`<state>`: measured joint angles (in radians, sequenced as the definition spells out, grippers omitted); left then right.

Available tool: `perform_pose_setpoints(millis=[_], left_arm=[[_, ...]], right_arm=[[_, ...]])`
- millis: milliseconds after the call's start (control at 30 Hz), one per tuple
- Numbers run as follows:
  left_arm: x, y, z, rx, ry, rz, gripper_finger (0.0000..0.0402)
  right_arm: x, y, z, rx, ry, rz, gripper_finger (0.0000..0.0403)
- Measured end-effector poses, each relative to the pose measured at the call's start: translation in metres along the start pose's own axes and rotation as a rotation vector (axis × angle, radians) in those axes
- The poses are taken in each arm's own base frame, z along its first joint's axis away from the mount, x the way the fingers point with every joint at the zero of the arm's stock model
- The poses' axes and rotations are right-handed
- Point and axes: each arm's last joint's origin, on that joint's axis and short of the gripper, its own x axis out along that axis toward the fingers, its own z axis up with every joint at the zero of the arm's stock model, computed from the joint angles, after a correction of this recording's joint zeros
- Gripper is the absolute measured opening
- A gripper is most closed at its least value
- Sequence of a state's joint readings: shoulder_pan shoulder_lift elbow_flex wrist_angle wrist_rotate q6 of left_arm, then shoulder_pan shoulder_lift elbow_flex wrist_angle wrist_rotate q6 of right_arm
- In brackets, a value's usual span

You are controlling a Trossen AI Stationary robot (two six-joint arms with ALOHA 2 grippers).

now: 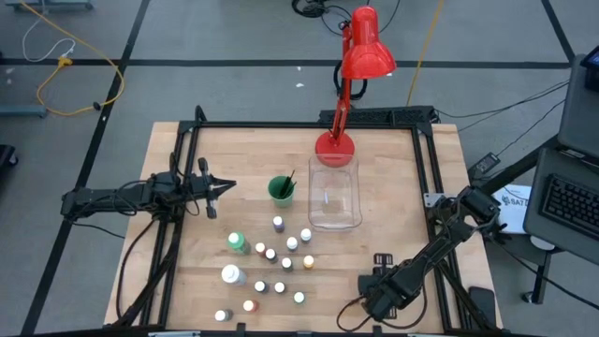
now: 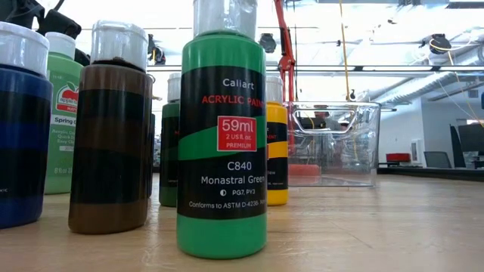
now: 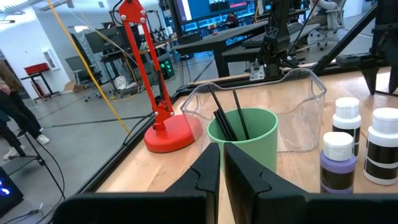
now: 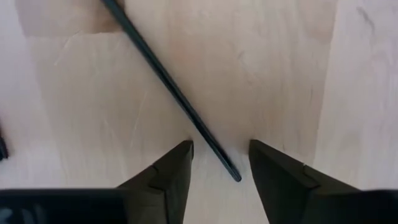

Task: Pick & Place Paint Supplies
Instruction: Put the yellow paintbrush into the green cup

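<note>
Brush [image 4: 171, 84] lay flat on the wooden bench [image 1: 393, 206], thin and dark, and the right hand [image 4: 219, 163] was down over it. Its two fingers [image 4: 171, 171] stood apart, one on each side of the brush's end, and I could not tell if they touched it. From above, this right hand [image 1: 381, 281] sat near the front edge of the bench, on the right side.

The left hand [image 1: 223, 186] hung over the left part of the bench, pointing at the green cup [image 1: 282, 190]. Its fingers [image 3: 205, 171] were together and held nothing. Dark brush handles [image 3: 225, 121] stood in the green cup [image 3: 245, 140] (two showed clearly).

Just beside the cup stood the clear bin [image 1: 335, 195], and behind the bin was the round foot of a red lamp [image 1: 335, 145].

Little paint bottles [image 1: 279, 255] with white caps stood in a loose bunch in front of the cup, well apart from the right hand. A green bottle [image 2: 222, 151] was nearest the low camera, with a brown bottle [image 2: 111, 136] beside it.
</note>
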<state>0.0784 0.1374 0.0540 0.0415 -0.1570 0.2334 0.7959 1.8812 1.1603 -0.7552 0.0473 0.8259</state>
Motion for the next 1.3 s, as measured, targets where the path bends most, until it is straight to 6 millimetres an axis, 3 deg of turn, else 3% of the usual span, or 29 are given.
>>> perform_pose_setpoints(millis=[333, 567, 733, 967, 1167, 1300], left_arm=[[0.0, 0.0, 0.0, 0.003, 0.001, 0.0, 0.0026], [0.0, 0.0, 0.0, -0.003, 0.0, 0.0, 0.0026], [0.0, 0.0, 0.002, -0.025, -0.018, 0.004, 0.0026], [0.0, 0.0, 0.001, -0.035, -0.014, 0.002, 0.0026], [0.0, 0.0, 0.001, -0.031, -0.014, 0.003, 0.0026], [0.0, 0.0, 0.001, -0.033, -0.014, 0.003, 0.0026]], right_arm=[[0.011, -0.004, -0.004, -0.107, -0.022, 0.02, 0.0075], [0.03, -0.019, -0.019, -0.012, 0.033, 0.0, 0.0011], [0.028, -0.019, -0.019, -0.009, 0.013, -0.009, 0.0006], [-0.012, -0.006, -0.005, -0.098, -0.176, -0.014, 0.0001], [-0.05, -0.007, 0.006, -0.148, -0.397, -0.074, 0.0001], [-0.062, -0.008, 0.005, -0.181, -0.447, -0.076, 0.0001]])
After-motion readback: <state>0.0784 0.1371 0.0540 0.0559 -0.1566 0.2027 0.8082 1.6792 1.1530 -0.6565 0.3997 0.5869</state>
